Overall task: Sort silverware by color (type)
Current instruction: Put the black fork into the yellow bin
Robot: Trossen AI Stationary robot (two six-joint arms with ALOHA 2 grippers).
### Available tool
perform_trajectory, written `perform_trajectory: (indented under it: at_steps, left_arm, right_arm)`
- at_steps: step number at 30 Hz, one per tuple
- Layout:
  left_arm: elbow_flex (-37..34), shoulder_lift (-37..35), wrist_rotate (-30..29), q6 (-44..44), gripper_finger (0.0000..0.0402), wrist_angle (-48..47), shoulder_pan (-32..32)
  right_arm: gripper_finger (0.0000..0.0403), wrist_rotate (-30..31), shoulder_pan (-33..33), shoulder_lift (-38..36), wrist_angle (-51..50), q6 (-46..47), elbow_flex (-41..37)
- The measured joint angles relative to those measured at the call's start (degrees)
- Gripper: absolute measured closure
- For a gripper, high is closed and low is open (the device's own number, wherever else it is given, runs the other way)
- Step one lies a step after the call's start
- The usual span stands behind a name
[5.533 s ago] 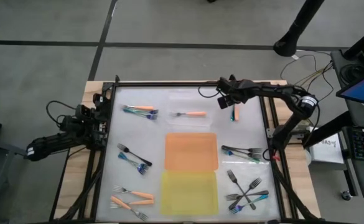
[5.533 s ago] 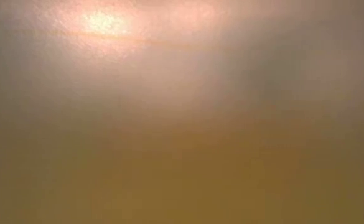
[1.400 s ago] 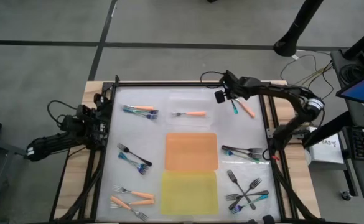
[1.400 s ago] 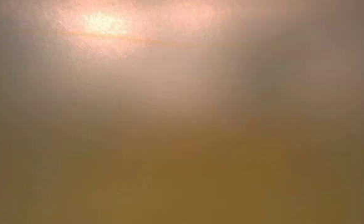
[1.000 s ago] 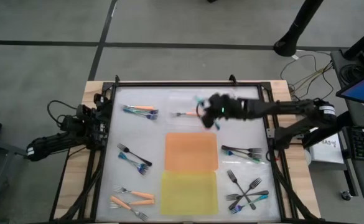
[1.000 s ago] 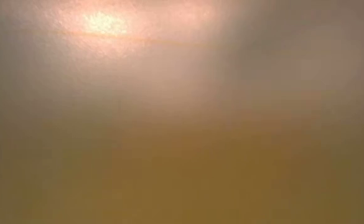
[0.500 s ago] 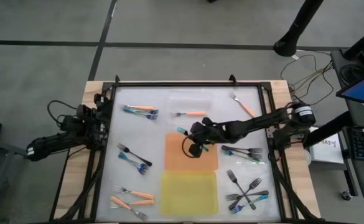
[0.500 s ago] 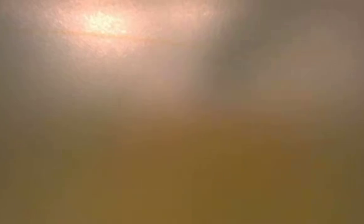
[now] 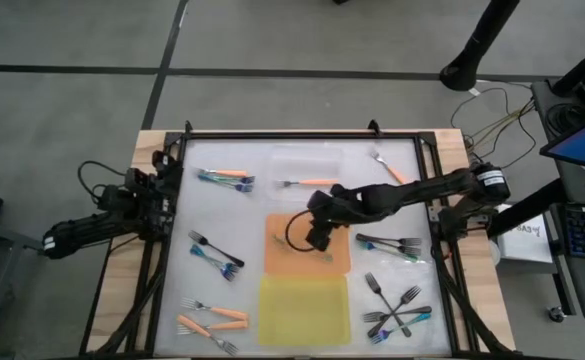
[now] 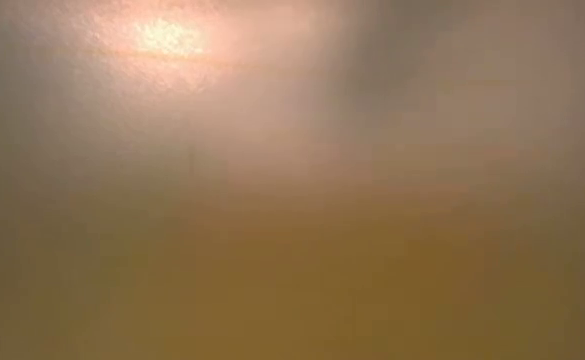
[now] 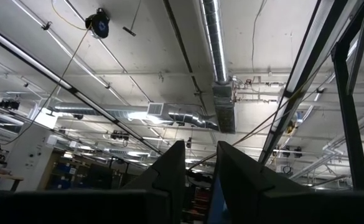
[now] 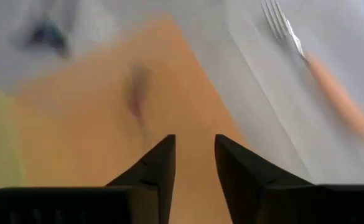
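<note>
I'm seeing forks (image 9: 213, 250) lying scattered left and right, mostly unsorted; one orange fork (image 9: 308, 182) is sitting in the clear tray (image 9: 284, 160). My right gripper (image 9: 318, 239) is hovering over the orange tray (image 9: 280, 258), fingers narrowly parted, apparently empty

Below me lies grey concrete floor (image 9: 272, 40) crossed by dark seams — overhead, a white ceiling (image 11: 138, 56) carries a long silver duct (image 11: 218, 50) and bright strip lights (image 11: 20, 50).
</note>
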Motion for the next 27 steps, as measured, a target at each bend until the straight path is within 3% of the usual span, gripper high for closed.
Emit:
perform_trajectory:
  at_steps: [4,9,21,27]
  left_arm:
    - [0.0,0.0,0.0,0.0,0.0327,-0.5,0.0]
    - [0.0,0.0,0.0,0.0,0.0327,-1.0,0.0]
    - [0.0,0.0,0.0,0.0,0.0327,-1.3,0.0]
    - [0.0,0.0,0.0,0.0,0.0327,-1.2,0.0]
  right_arm:
    - [0.0292,0.0,0.2,0.0,-22.1,9.3,2.3]
    - [0.0301,-0.7,1.5,0.0,-34.5,16.1,-0.8]
    - [0.0323,-13.2,1.7,-0.2,-34.9,16.6,-12.4]
    - [0.0321,-18.3,1.8,-3.0,-26.9,15.5,-20.5]
